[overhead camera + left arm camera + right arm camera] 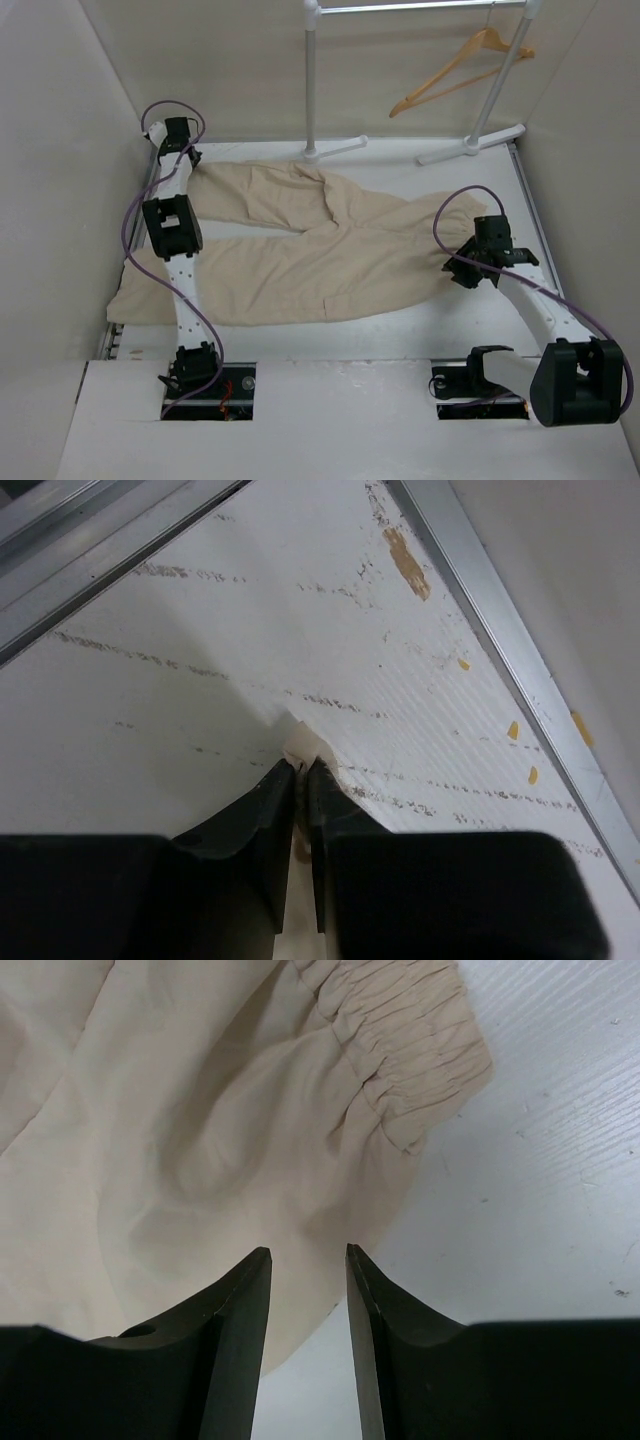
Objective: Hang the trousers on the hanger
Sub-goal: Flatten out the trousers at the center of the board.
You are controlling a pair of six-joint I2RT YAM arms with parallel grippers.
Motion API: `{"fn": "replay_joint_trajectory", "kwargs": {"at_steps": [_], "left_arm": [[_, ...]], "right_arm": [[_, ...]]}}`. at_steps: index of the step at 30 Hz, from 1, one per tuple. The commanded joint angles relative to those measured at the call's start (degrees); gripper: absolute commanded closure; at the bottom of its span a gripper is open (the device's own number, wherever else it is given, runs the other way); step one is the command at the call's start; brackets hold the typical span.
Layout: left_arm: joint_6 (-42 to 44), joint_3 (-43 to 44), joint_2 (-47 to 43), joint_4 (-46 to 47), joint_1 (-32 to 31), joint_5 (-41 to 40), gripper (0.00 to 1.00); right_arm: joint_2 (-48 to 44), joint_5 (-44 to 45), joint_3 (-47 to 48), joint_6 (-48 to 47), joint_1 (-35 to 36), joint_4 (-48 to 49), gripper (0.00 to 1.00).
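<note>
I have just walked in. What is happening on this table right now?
Two robot arms are working on the trousers, which lie spread flat on the table. The left gripper is shut on a small bit of cloth at a leg end, in the far left corner. The right gripper is open over the cloth near the elastic waist. The hanger hangs on the white rack with nothing on it.

We are seeing plain beige trousers [300,250] across the middle, an orange-tan hanger [486,40] upper right, a scuffed white table [400,330].
</note>
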Motion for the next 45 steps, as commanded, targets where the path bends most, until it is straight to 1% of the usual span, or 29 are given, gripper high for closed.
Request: {"fn": "replay_joint_trajectory", "kwargs": {"at_steps": [1, 3, 6, 8, 10, 14, 17, 18, 21, 23, 25, 26, 29, 31, 34, 37, 40, 41, 44, 45], "left_arm": [[-0.91, -4.94, -8.05, 1.57, 0.53, 0.51, 0.93], [-1.18, -6.54, -13.32, 3.51, 0.01, 0.86, 0.94], [-1.18, -5.14, -20.36, 4.22, -2.71, 2.09, 0.94], [-1.27, -5.83, -25.89, 4.39, -4.74, 2.97, 0.94], [-1.44, -8.55, -31.95, 5.0, -6.32, 3.06, 0.94], [-1.36, -16.71, -44.43, 10.71, -7.73, 2.54, 0.93], [-1.44, -28.38, -54.45, 15.36, -6.16, 2.62, 0.92], [-1.09, -33.91, -58.14, 17.38, -5.19, 2.1, 0.92], [-2.23, -54.46, -67.37, 26.34, -1.51, 0.87, 0.91], [-5.03, -65.55, -69.16, 28.82, 1.48, -1.07, 0.91], [-9.77, -71.9, -66.89, 29.09, 5.87, -0.9, 0.9], [-11.62, -73.32, -64.44, 29.52, 7.8, 0.15, 0.9], [-14.62, -72.38, -56.18, 29.35, 11.86, 6.99, 0.92], [-15.59, -71.5, -53.44, 29.7, 12.83, 8.59, 0.93], [-15.33, -70.0, -52.55, 29.44, 12.83, 9.12, 0.93], [-15.07, -67.64, -52.02, 28.66, 11.34, 9.91, 0.93], [-14.72, -61.93, -50.62, 25.85, 9.15, 11.05, 0.94], [-14.45, -59.91, -50.01, 24.79, 8.45, 11.06, 0.95], [-13.84, -55.68, -49.47, 22.33, 6.69, 10.36, 0.96], [-13.75, -55.06, -49.82, 21.89, 6.33, 10.18, 0.96]], "right_arm": [[-0.73, -0.31, 1.67, -0.38, -0.6, 1.73, 0.58], [0.23, -0.22, 1.67, 0.23, -0.6, 3.31, 0.58], [1.82, 0.21, 1.58, 0.94, -0.33, 6.21, 0.58], [3.05, 0.39, 1.58, 1.12, -0.59, 7.53, 0.57], [4.45, 0.74, 1.93, 1.38, -1.21, 7.97, 0.55], [5.6, 0.13, 2.64, 2.08, -1.21, 9.02, 0.53], [5.25, -0.66, 2.46, 2.35, -1.12, 10.08, 0.53], [4.99, -0.92, 2.11, 2.52, -1.12, 10.17, 0.53], [3.85, -1.28, 0.27, 2.79, -0.51, 11.14, 0.53], [3.58, -1.63, -0.96, 3.05, -0.33, 11.49, 0.53], [3.32, -1.72, -1.75, 3.05, -0.33, 11.4, 0.52], [3.23, -1.72, -1.93, 3.05, -0.42, 11.4, 0.51], [3.84, -1.72, -1.41, 3.05, -1.21, 11.32, 0.44], [4.28, -1.63, -0.01, 3.05, -2.0, 10.79, 0.4], [4.81, -0.49, 1.4, 3.31, -3.23, 10.61, 0.35], [6.21, 1.88, 2.9, 3.05, -5.33, 9.82, 0.3], [7.62, 3.46, 5.44, 2.26, -8.23, 8.94, 0.3], [8.14, 3.38, 6.49, 2.26, -9.11, 8.94, 0.33], [10.6, 4.51, 11.76, 2.08, -9.47, 9.29, 0.53], [11.92, 5.39, 13.87, 1.82, -9.3, 10.08, 0.65]]}}
